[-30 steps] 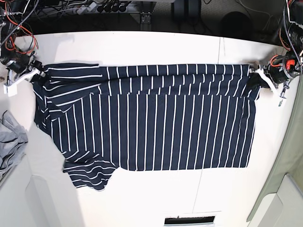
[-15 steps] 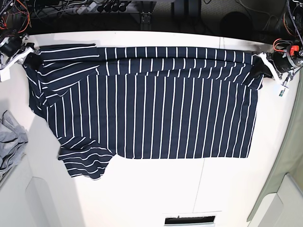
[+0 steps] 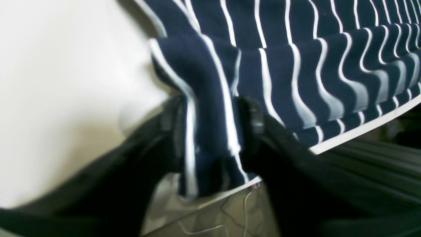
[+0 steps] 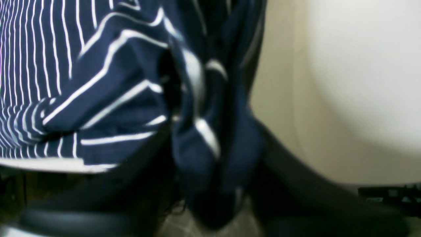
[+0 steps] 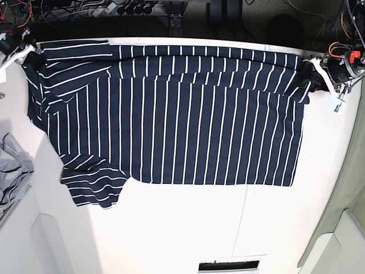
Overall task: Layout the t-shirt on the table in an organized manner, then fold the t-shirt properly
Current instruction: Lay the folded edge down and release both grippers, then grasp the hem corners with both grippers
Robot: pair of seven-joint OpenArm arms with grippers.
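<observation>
Striped t-shirt (image 5: 171, 114) now dragged further toward the far edge of the counter (image 5: 188, 228) than a second ago, top hem reaching the rim, body stretched flat between both tools, one sleeve (image 5: 94, 188) splayed at the near corner on the right tool's side. Left tool (image 3: 210, 131) at one far corner of the shirt, fingers (image 3: 253, 118) either side of a bunched fold, cloth sitting between them; whether clamping or letting go, cannot tell, blurred. Right tool (image 4: 204, 108) at the opposite far corner, wad of fabric draped over and between the fingers; grip state also cannot tell. Both tools shown in base view at the counter's far corners, left (image 5: 319, 77), right (image 5: 23, 54). Grey garment (image 5: 12, 168) bunched near the right tool's side, apart from the shirt. Judgement: pull-and-spread step near its end, layout mostly done, release likely next; sleeve and wrinkled far hem wanting smoothing before any fold. Risk: hem slipping off the far edge.
</observation>
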